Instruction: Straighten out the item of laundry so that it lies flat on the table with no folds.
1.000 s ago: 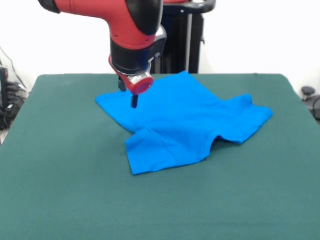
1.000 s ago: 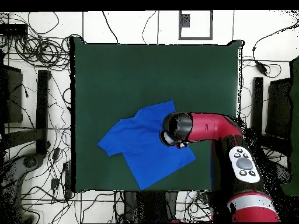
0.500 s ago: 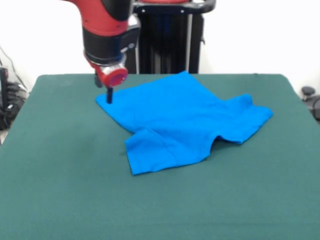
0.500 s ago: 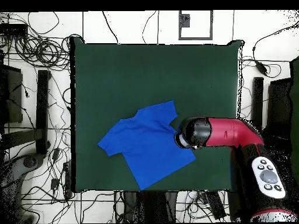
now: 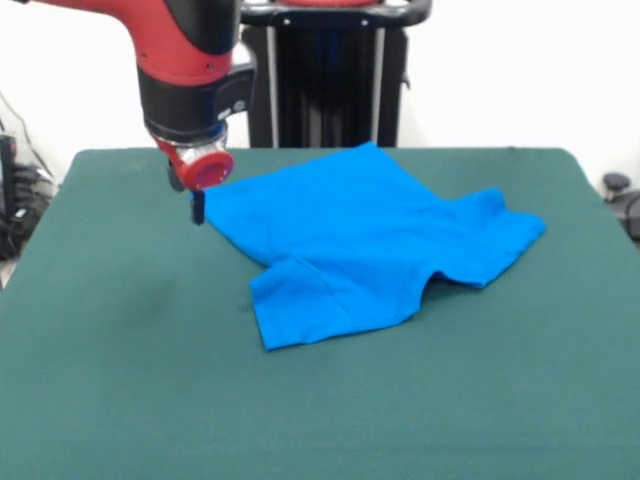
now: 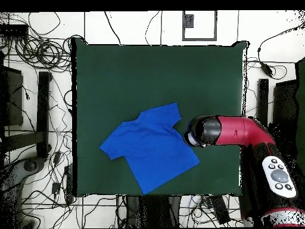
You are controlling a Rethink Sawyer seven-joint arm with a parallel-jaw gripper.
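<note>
- While the gripper (image 5: 198, 208) hangs at the T-shirt (image 5: 365, 245) corner, likely lining up a pull, finger state: open.
- T-shirt lies mid-table (image 5: 120, 400), both sleeves spread out.

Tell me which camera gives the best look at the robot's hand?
The front view. There the hand hangs below the red wrist, its dark tip at the left corner of the blue T-shirt. It is open. In the overhead view the arm's bulky end covers the hand, beside the shirt's edge.
</note>
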